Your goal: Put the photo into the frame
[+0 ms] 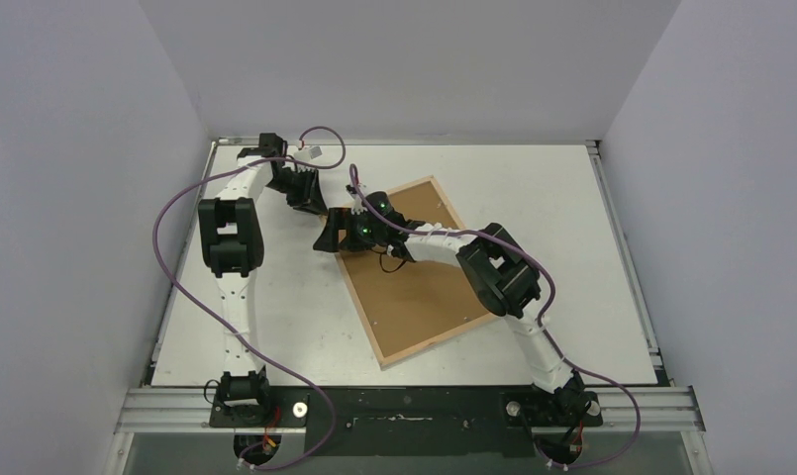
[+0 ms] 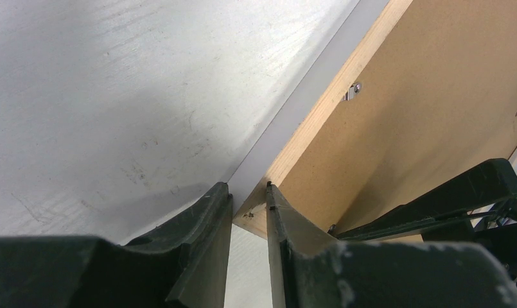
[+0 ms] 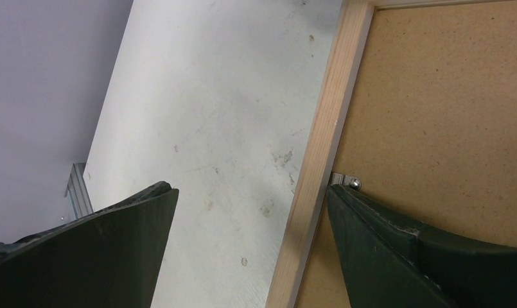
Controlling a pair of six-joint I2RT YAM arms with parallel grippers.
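The frame is light wood and lies face down at a slant mid-table, with a brown backing panel in it. My left gripper is at its left corner. In the left wrist view, narrow jaws pinch that corner of the frame, so the left gripper is shut on it. My right gripper stands open across the frame's slat. One fingertip is over bare table and the other touches a metal tab on the backing. The photo is hidden.
The white table has raised rails at its left and right edges and grey walls close around it. Purple cables loop over the left arm. A second metal tab sits on the backing near the left gripper.
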